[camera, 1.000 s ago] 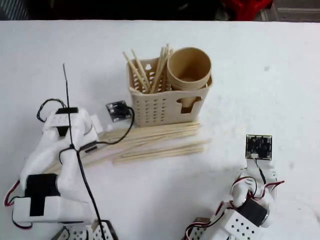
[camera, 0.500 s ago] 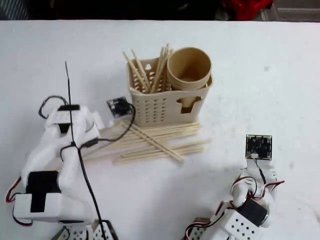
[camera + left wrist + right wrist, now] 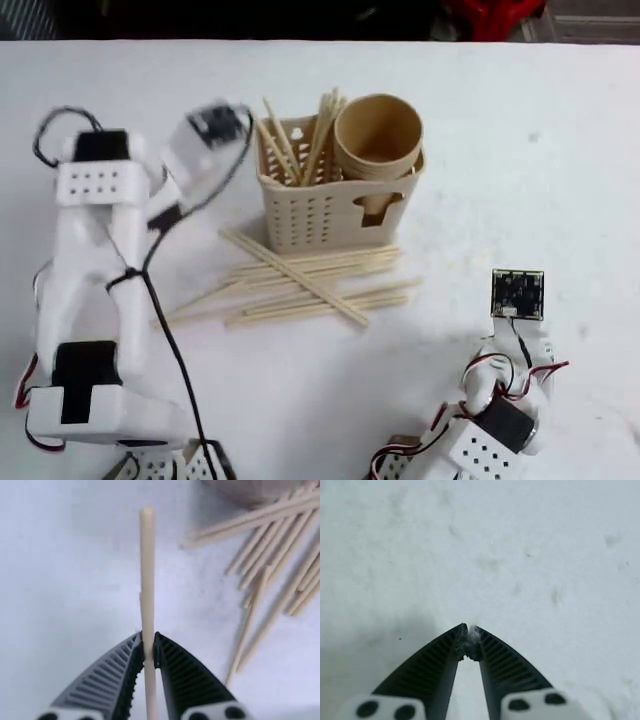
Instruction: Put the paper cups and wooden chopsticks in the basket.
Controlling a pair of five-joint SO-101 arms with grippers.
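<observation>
the left gripper [image 3: 148, 641] is pinched shut on one wooden chopstick [image 3: 147, 570], clamped partway along so a long end juts past the fingertips, over the table [image 3: 520, 150] left of the basket [image 3: 330, 215]. the stick is thin, pale and round. it looks light and stiff but smooth enough to pivot in a narrow pinch, so a hold nearer its middle should steady it. loose chopsticks [image 3: 300, 285] lie just near of the basket, and paper cups [image 3: 378, 135] sit nested in its right side. the right gripper [image 3: 468, 639] is closed on nothing.
</observation>
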